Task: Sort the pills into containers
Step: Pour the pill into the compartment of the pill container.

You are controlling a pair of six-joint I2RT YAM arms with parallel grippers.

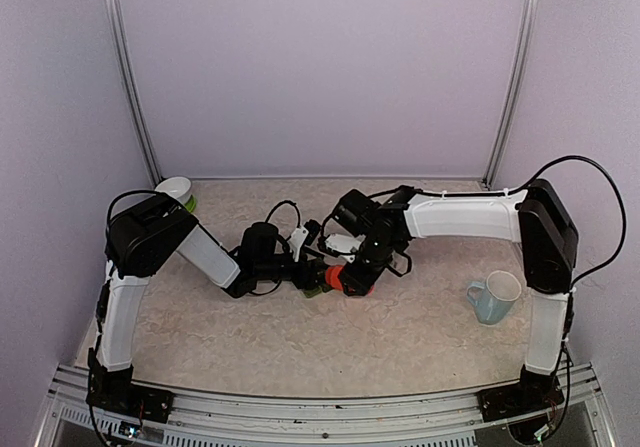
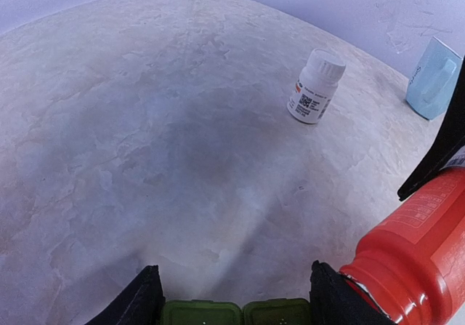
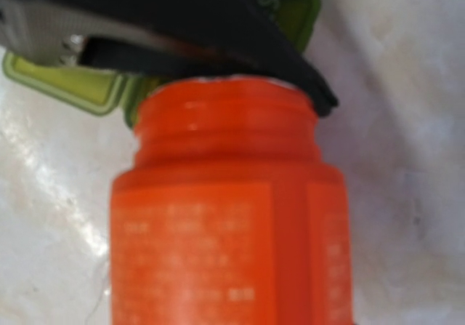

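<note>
- Where can a hand get through?
- Along the near side of the table (image 1: 300, 352), between the two arm bases, and across the far side by the back wall; both lie bare
- And the middle?
- Blocked. The arms meet there. The left gripper (image 2: 236, 303) has a finger at each end of the green pill box (image 2: 202, 314), and the orange bottle (image 2: 414, 259), tilted in the right gripper (image 1: 355, 267), presses against one finger
- Anything else?
- A white bottle (image 2: 314, 86) stands upright ahead of the left gripper, with bare table around it. The mug (image 1: 495, 297) sits by the right arm, and the bowl (image 1: 175, 189) is behind the left elbow
</note>
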